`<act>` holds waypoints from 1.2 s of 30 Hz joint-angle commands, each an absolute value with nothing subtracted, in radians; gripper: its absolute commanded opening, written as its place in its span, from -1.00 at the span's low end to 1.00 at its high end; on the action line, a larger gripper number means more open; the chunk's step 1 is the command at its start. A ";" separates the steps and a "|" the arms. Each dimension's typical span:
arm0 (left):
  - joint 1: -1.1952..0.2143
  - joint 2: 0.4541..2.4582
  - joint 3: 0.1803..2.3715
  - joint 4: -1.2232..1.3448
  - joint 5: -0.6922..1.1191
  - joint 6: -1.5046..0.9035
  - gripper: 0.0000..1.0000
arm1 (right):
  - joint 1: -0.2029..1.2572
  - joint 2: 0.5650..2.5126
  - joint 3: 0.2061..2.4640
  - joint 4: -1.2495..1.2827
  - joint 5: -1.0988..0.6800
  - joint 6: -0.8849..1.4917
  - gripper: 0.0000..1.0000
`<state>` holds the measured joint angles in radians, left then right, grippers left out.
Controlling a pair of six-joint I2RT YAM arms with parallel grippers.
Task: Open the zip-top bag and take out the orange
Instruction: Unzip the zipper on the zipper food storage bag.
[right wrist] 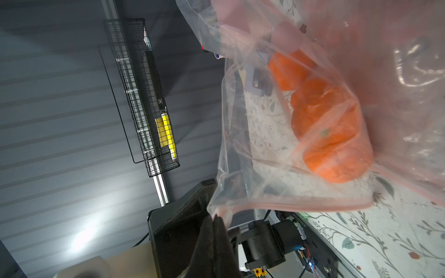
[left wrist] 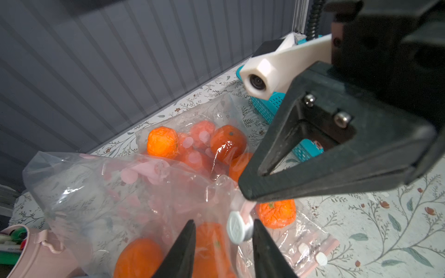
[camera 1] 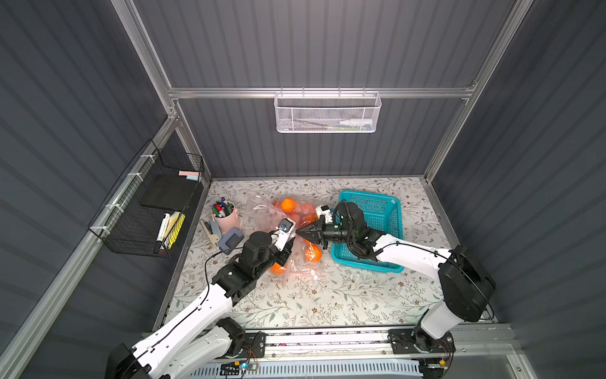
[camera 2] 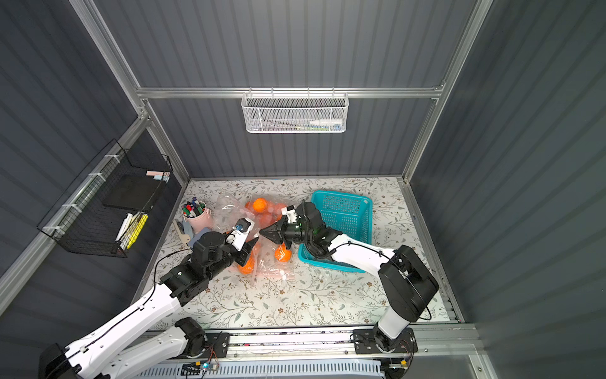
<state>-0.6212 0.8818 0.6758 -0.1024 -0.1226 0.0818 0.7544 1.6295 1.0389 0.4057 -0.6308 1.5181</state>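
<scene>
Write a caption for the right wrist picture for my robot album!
The right claw pinches the rim of the zip-top bag, with oranges showing through the clear plastic.

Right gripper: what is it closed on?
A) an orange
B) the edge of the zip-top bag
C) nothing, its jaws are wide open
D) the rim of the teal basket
B: in the right wrist view the right gripper pinches the pink-striped edge of the zip-top bag, with an orange inside the bag.

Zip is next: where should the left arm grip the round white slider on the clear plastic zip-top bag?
Pinch the round white slider across its flat faces, straight ahead from the left gripper: it stands on edge between those open fingers.
</scene>
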 commanded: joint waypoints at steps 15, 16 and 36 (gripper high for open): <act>-0.629 0.888 0.673 -0.091 -0.099 0.110 -0.66 | 0.763 1.631 1.022 0.455 -0.657 1.562 -1.00; -0.628 0.888 0.673 -0.090 -0.098 0.112 -0.68 | 0.762 1.631 1.022 0.456 -0.658 1.564 -1.00; -0.629 0.856 0.737 -0.238 0.046 0.074 -0.77 | 0.577 1.536 1.177 -0.115 -0.760 0.450 0.07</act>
